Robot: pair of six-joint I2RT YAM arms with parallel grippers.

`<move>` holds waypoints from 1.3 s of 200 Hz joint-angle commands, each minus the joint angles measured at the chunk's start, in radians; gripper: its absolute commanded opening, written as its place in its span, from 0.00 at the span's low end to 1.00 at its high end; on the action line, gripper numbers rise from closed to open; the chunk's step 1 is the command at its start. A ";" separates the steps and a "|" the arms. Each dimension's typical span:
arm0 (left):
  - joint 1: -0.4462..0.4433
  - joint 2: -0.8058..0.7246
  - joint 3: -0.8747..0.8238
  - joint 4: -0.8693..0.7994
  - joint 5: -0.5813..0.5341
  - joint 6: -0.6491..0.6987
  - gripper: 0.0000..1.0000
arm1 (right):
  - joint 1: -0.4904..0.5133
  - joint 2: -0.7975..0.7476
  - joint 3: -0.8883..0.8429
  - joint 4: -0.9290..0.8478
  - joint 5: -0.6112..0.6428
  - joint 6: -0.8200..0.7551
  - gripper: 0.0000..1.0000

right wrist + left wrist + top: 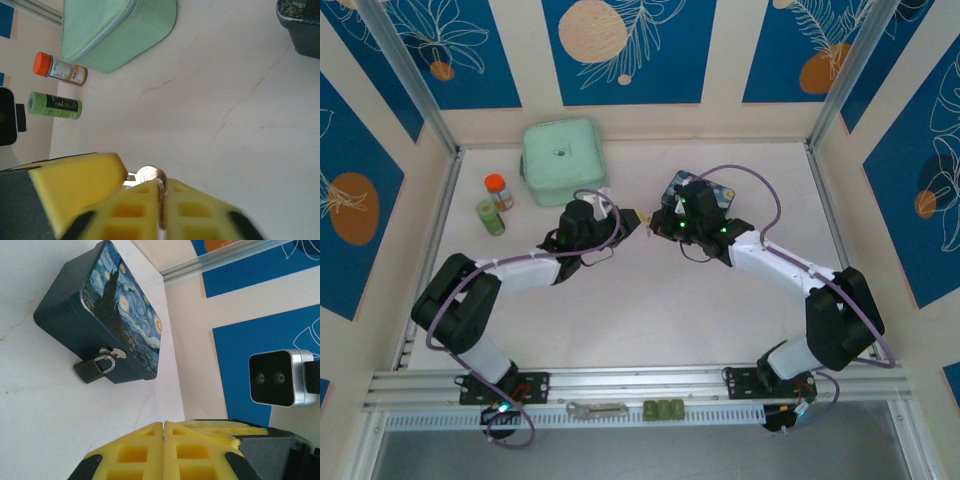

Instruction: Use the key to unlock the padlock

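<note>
From above, we see the left pincer (632,217) and the right pincer (658,220) nearly tip to tip at mid-tabletop (650,310), with the tin box (682,186) just behind the right one, toward the far edge. At the left wrist, the left pincer (164,440) is pressed together, and the padlock (94,369) hangs from the box's front clasp, down by the tabletop. At the right wrist, the right pincer (161,205) pinches the silvery key (150,175); a mint case (115,30) and an orange-capped bottle (62,70) stand toward the far left corner.
</note>
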 commanded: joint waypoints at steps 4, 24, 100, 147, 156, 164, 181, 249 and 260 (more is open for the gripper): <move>0.010 -0.031 0.033 0.003 0.071 0.154 0.00 | -0.033 -0.054 -0.018 -0.022 -0.077 -0.073 0.79; 0.040 -0.076 0.057 -0.087 0.149 0.366 0.00 | -0.138 -0.130 -0.075 0.028 -0.241 -0.137 0.82; 0.089 -0.169 0.270 -0.641 0.402 0.909 0.00 | -0.338 -0.214 -0.047 0.118 -0.791 -0.289 0.63; 0.089 -0.168 0.286 -0.631 0.489 0.906 0.00 | -0.243 -0.110 0.036 0.150 -0.868 -0.312 0.47; 0.089 -0.170 0.284 -0.621 0.491 0.900 0.00 | -0.228 -0.093 0.048 0.145 -0.871 -0.319 0.46; 0.089 -0.171 0.284 -0.615 0.494 0.896 0.00 | -0.215 -0.078 0.053 0.143 -0.874 -0.321 0.45; 0.089 -0.175 0.281 -0.591 0.499 0.879 0.00 | -0.195 -0.059 0.048 0.149 -0.879 -0.319 0.38; 0.109 -0.176 0.268 -0.500 0.550 0.811 0.00 | -0.183 -0.032 -0.005 0.167 -0.856 -0.313 0.41; 0.116 -0.179 0.262 -0.480 0.553 0.794 0.00 | -0.184 -0.032 -0.007 0.172 -0.860 -0.308 0.38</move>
